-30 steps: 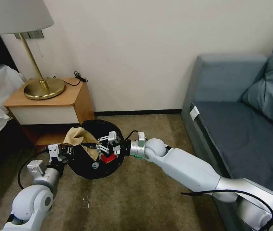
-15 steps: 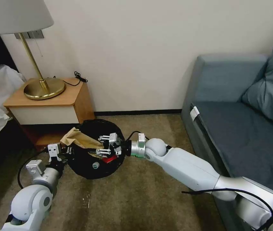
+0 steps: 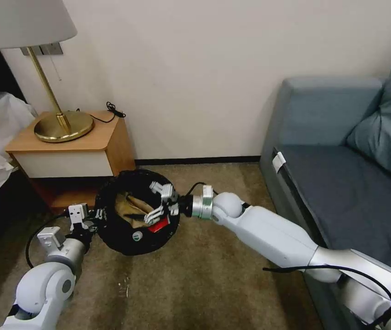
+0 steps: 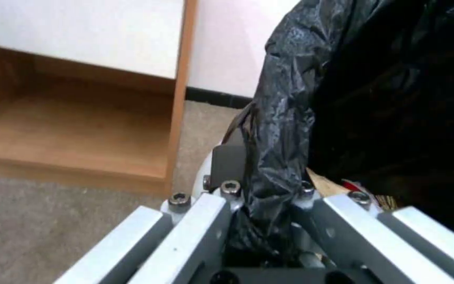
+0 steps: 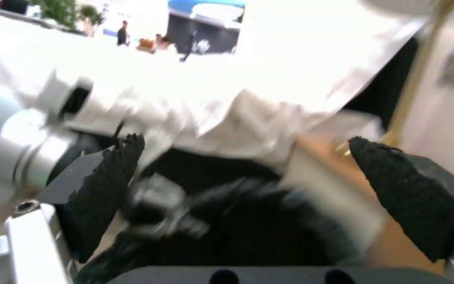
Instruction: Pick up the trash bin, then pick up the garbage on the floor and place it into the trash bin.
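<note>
Your right gripper [image 3: 159, 202] hangs over the mouth of the trash bin [image 3: 113, 231] with its fingers spread apart and nothing between them; in the right wrist view the two black pads [image 5: 403, 189] stand wide with open space between. Below it, inside the black liner, you see a yellow-brown wrapper [image 3: 129, 210] and a red-and-white packet [image 3: 159, 224] lying in the bin, just under the fingers. Your left gripper [image 3: 95, 215] sits at the bin's near-left rim, and the left wrist view shows its jaws pinched on a fold of the black bag liner [image 4: 274, 157] where it turns over the rim, so the bin is held up there beside the wooden nightstand [image 3: 74, 146], above the carpet [image 3: 214, 284] between the nightstand and the blue sofa [image 3: 342, 160].

You are at the drop-off step: by the look of it, a piece of garbage has gone in and the right claw is empty. No bottle or banana peel is visible on the carpet here, so you cannot tell what is left to collect. The next move calls for lifting the right arm straight clear of the rim without snagging the liner, while your left grip holds firm, then looking for any remaining litter.
</note>
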Robot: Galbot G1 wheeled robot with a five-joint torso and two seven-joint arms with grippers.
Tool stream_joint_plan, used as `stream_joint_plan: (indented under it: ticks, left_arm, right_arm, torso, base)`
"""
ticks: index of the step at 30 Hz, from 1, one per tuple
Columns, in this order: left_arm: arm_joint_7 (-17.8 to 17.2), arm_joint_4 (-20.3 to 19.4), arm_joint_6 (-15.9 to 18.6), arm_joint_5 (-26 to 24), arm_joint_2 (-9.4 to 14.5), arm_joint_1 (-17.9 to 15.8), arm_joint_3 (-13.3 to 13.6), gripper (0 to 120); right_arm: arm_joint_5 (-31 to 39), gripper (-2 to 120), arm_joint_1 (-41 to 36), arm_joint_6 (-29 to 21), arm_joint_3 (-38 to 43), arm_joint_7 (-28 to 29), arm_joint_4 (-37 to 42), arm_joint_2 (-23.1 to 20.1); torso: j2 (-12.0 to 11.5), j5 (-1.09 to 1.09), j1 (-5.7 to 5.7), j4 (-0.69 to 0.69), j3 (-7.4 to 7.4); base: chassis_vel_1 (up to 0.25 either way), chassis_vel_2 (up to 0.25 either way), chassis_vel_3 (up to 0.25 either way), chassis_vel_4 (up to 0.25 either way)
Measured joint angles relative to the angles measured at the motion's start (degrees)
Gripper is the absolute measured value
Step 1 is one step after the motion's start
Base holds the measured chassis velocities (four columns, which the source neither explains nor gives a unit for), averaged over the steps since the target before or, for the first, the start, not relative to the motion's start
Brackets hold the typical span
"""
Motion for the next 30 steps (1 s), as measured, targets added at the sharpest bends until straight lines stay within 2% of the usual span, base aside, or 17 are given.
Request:
stream_joint_plan:
  ticks: [2, 3, 5, 9, 11, 12, 14, 15, 16, 17, 18, 19, 21, 23, 24, 28, 30]
  left_arm:
    - [-0.9, 0.6, 0.7, -0.8, 0.1, -0.1, -0.2, 1]
    - [-0.9, 0.6, 0.7, -0.8, 0.1, -0.1, -0.2, 1]
    - [-1.5, 1.2, 1.2, -2.0, 0.3, -0.3, -0.4, 1]
    - [-2.4, 1.3, 2.1, -4.3, 0.4, -0.3, -0.7, 1]
    - [-6.5, 0.9, 5.1, -10.6, 0.4, -0.7, -0.7, 1]
    - [-6.5, 0.9, 5.1, -10.6, 0.4, -0.7, -0.7, 1]
    - [-10.6, 0.5, 8.6, -14.7, 0.6, -1.0, -0.7, 1]
    - [-10.6, 0.5, 8.6, -14.7, 0.6, -1.0, -0.7, 1]
    - [-14.3, 0.1, 11.6, -18.3, 0.7, -1.1, -0.8, 1]
    - [-14.3, 0.1, 11.6, -18.3, 0.7, -1.1, -0.8, 1]
    - [-18.8, -0.4, 14.9, -23.2, 0.9, -1.2, -0.7, 1]
    - [-18.8, -0.4, 14.9, -23.2, 0.9, -1.2, -0.7, 1]
    - [-27.5, -1.1, 19.6, -32.5, 1.2, -1.5, -0.8, 1]
    - [-28.3, -1.1, 19.9, -33.3, 1.2, -1.5, -0.8, 1]
    - [-33.0, -0.6, 21.2, -36.6, 1.3, -1.7, -0.5, 1]
    - [-35.1, 0.9, 21.4, -36.9, 1.4, -2.1, -0.3, 1]
    - [-34.1, 2.7, 20.8, -35.0, 1.3, -2.6, 0.0, 1]
  right_arm:
    - [1.0, 100, 0.5, 0.0, 3.4, -0.2, 2.9, -2.8]
    - [1.0, 100, 0.5, 0.0, 3.4, -0.2, 2.9, -2.8]
    - [2.9, 100, 0.2, 0.6, 7.1, 2.2, 6.3, -5.9]
    - [4.4, 100, -1.5, 0.6, 10.6, 6.4, 9.5, -7.7]
    - [6.1, 100, -6.2, 0.2, 17.1, 16.6, 14.3, -9.1]
    - [6.1, 100, -6.2, 0.2, 17.1, 16.6, 14.3, -9.1]
    - [6.3, 100, -9.0, -0.7, 22.0, 22.4, 15.9, -9.3]
    - [6.3, 100, -9.0, -0.7, 22.0, 22.4, 15.9, -9.3]
    - [5.9, 100, -10.6, -1.2, 25.0, 25.7, 16.6, -9.3]
    - [5.9, 100, -10.6, -1.2, 25.0, 25.7, 16.6, -9.3]
    - [5.3, 100, -12.4, -1.9, 28.3, 28.4, 17.3, -9.4]
    - [5.3, 100, -12.4, -1.9, 28.3, 28.4, 17.3, -9.4]
    - [4.4, 100, -16.1, -2.9, 32.8, 29.7, 18.9, -10.2]
    - [4.2, 100, -16.6, -3.0, 33.1, 29.8, 19.0, -10.3]
    - [2.9, 100, -19.4, -3.0, 34.9, 29.7, 19.7, -10.9]
    - [1.8, 100, -22.1, -2.6, 36.1, 29.4, 20.3, -11.1]
    - [1.2, 100, -23.8, -2.3, 36.7, 29.0, 20.7, -11.1]
  torso:
    - [0.0, 0.00, 0.00, -0.03, 0.00]
    - [0.0, 0.00, 0.00, -0.03, 0.00]
    - [0.0, -0.01, 0.00, -0.02, 0.00]
    - [0.0, 0.00, 0.00, 0.00, 0.00]
    - [0.0, 0.01, 0.00, -0.03, 0.00]
    - [0.0, 0.01, 0.00, -0.03, 0.00]
    - [0.0, 0.01, 0.00, -0.03, -0.01]
    - [0.0, 0.01, 0.00, -0.03, -0.01]
    - [0.0, 0.00, 0.00, -0.01, 0.00]
    - [0.0, 0.00, 0.00, -0.01, 0.00]
    - [0.0, 0.01, 0.00, 0.00, 0.00]
    - [0.0, 0.01, 0.00, 0.00, 0.00]
    - [0.0, 0.01, 0.00, -0.02, -0.01]
    - [0.0, 0.01, 0.00, -0.03, 0.00]
    - [0.0, 0.00, 0.00, -0.04, -0.01]
    - [0.0, 0.01, 0.00, 0.00, 0.00]
    - [0.0, -0.01, 0.00, 0.01, 0.00]
  base:
    - [0.000, 0.000, 0.000, 0.000]
    - [0.000, 0.000, 0.000, 0.000]
    - [0.000, 0.000, 0.000, 0.000]
    - [0.000, 0.000, 0.000, 0.000]
    - [0.000, 0.000, 0.000, 0.000]
    - [0.000, 0.000, 0.000, 0.000]
    - [0.000, 0.000, 0.000, 0.000]
    - [0.000, 0.000, 0.000, 0.000]
    - [0.000, 0.000, 0.000, 0.000]
    - [0.000, 0.000, 0.000, 0.000]
    - [0.000, 0.000, 0.000, 0.000]
    - [0.000, 0.000, 0.000, 0.000]
    - [0.000, 0.000, 0.000, 0.000]
    - [0.000, 0.000, 0.000, 0.000]
    - [0.000, 0.000, 0.000, 0.000]
    - [0.000, 0.000, 0.000, 0.000]
    - [0.000, 0.000, 0.000, 0.000]
